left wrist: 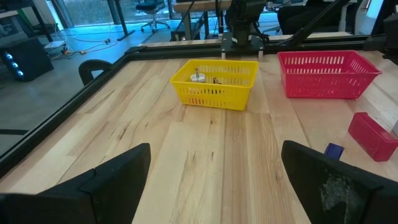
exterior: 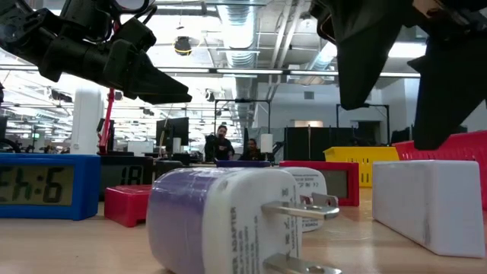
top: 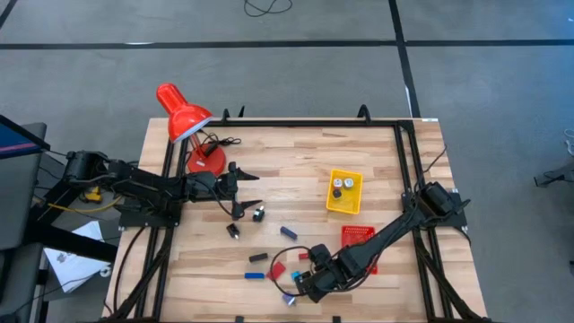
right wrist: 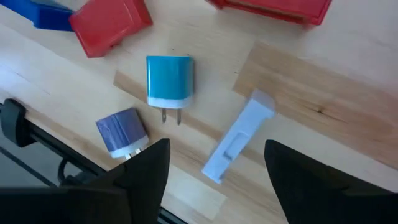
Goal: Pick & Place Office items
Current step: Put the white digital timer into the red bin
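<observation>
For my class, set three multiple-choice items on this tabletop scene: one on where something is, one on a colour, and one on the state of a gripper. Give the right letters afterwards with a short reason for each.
1. Where does the yellow basket stand?
A. Under the red lamp
B. Beside the red basket, on the right arm's side of the table
C. At the table's front edge

2. What colour is the body of the plug adapter lying just ahead of the right gripper?
A. Teal blue with a white base
B. Black
C. Yellow

3. How is the left gripper set?
A. Shut on a clip
B. Shut and empty
C. Open and empty

Answers:
1 B, the high view shows it next to the red basket on the right half.
2 A, the right wrist view shows its teal body and white end with prongs.
3 C, its fingers stand wide apart over bare wood.
</observation>
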{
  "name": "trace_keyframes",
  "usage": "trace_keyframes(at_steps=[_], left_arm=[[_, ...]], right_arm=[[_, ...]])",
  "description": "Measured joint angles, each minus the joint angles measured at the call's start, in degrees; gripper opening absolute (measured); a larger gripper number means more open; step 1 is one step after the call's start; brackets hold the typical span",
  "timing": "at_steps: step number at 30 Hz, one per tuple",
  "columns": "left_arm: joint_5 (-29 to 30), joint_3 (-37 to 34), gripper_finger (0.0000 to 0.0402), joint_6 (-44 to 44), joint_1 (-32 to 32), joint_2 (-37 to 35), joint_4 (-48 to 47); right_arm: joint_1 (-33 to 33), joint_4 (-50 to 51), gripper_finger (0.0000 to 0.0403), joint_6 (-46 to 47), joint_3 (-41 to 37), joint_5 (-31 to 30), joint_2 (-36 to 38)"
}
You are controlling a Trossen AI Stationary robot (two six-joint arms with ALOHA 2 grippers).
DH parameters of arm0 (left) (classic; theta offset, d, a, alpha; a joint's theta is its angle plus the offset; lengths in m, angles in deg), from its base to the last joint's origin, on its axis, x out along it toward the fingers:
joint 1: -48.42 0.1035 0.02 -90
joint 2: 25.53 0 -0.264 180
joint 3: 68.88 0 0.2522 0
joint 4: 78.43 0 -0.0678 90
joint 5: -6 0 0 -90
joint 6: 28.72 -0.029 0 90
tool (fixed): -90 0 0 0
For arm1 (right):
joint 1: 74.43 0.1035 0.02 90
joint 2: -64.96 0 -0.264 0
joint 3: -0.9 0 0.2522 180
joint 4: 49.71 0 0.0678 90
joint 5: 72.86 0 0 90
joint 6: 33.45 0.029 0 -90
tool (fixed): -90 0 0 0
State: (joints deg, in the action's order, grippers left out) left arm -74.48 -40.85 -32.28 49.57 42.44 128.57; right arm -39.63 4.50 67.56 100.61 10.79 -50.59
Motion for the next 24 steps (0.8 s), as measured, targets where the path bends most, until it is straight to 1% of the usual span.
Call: trace_keyframes(at_steps=[5, 9, 13, 17, 21, 24], left_arm=[[0.0, 0.0, 0.0356, 0.0, 0.0, 0.0, 0.0], [0.0, 0.0, 0.0356, 0.0, 0.0, 0.0, 0.0], [0.0, 0.0, 0.0356, 0.0, 0.0, 0.0, -0.1], [0.0, 0.0, 0.0356, 0.0, 0.0, 0.0, -0.1], [0.0, 0.0, 0.0356, 0.0, 0.0, 0.0, -0.1], [0.0, 0.0, 0.0356, 0.0, 0.0, 0.0, -0.1]], right_arm=[[-0.1, 0.5, 0.0253, 0.9, -0.1, 0.6, -2.3], [-0.4, -2.2, 0.0252, 0.6, -0.1, 1.8, -4.9], [-0.4, -3.3, 0.0237, 0.6, 0.0, 1.5, -4.9], [-0.4, -2.9, 0.0191, 0.9, 0.0, 1.6, -4.9], [-0.4, -2.7, 0.0129, 0.8, 0.0, 1.6, -4.9], [-0.4, -2.7, 0.0082, -1.3, 0.0, 1.8, -4.9]])
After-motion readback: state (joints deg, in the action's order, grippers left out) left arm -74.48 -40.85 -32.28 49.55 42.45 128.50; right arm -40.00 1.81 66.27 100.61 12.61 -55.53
